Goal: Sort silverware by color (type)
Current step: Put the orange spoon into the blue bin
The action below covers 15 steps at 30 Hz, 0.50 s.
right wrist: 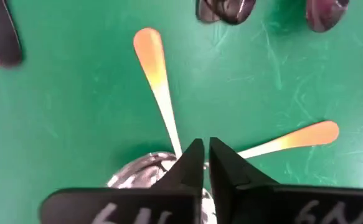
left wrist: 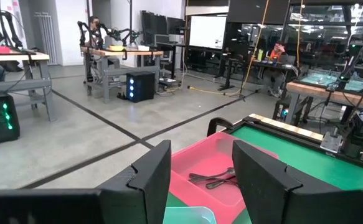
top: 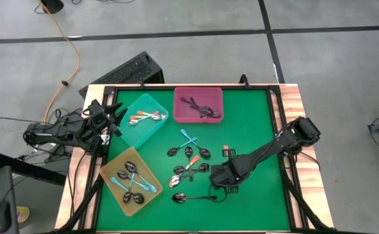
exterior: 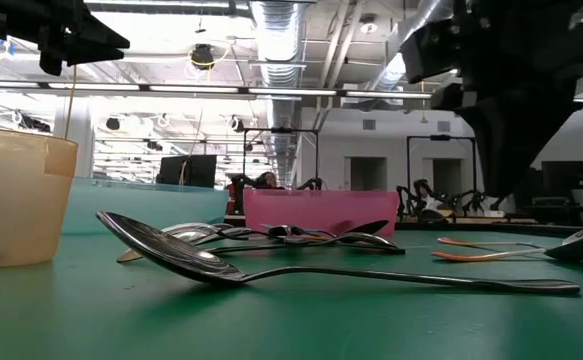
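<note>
- Silverware [top: 189,158] lay partly loose on the green bench [top: 254,117] and partly in three trays.
- Loose spoons formed a cluster at the middle of the bench; among them were a light-blue-handled spoon [top: 188,136] and dark spoons.
- A dark spoon [top: 190,196] lay apart at the near edge of the cluster, its handle pointing toward the right hand.
- The right hand [top: 223,177] hung low over the bench, just beside the cluster on its right side.
- In the right wrist view, the right hand [right wrist: 206,163] showed its two fingers nearly together, with only a narrow gap and nothing held between them.
- Two orange-handled spoons [right wrist: 159,87] lay directly ahead of those fingertips, their handles fanning outward; a shiny spoon bowl [right wrist: 141,171] lay just beside the fingers.
- Two dark spoon bowls [right wrist: 226,9] lay farther off on the green surface.
- The pink tray [top: 198,104] at the far edge held dark spoons.
- The teal tray [top: 143,119] held orange-handled spoons.
- The yellow tray [top: 130,180] held light-blue-handled spoons.
- The left hand [top: 111,115] waited at the left edge of the bench, beside the teal tray, well apart from the loose silverware.
- In the left wrist view, the left hand [left wrist: 200,180] showed a gap between its fingers while holding nothing; the fingers stood partly open.
</note>
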Tool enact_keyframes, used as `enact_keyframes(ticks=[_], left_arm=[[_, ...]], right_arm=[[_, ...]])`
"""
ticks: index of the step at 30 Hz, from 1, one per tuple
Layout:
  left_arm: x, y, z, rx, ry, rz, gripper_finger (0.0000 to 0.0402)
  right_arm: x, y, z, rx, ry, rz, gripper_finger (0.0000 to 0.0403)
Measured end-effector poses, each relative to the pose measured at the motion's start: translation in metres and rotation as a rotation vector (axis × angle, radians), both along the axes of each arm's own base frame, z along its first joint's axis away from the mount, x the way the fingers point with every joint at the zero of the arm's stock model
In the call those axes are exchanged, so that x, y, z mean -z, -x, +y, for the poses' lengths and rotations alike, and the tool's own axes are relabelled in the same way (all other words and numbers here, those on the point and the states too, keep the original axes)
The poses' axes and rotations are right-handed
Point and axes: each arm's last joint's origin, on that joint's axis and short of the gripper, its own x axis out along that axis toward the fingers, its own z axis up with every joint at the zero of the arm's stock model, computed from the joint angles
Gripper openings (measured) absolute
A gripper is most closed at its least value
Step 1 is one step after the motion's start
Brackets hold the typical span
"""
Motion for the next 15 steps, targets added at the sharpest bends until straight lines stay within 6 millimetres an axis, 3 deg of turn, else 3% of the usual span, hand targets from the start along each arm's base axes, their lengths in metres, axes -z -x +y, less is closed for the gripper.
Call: enact_keyframes(ticks=[8, 15], left_arm=[[0.000, 0.000, 0.000, 0.000, 0.000, 0.000, 0.0158], [0.000, 0.000, 0.000, 0.000, 0.000, 0.000, 0.0158]], right_arm=[[0.006, 0.003, 0.010, -0.042, -0.104, 0.012, 0.0135], [0.036, 0.006, 0.013, 0.024, -0.166, -0.095, 0.0194]])
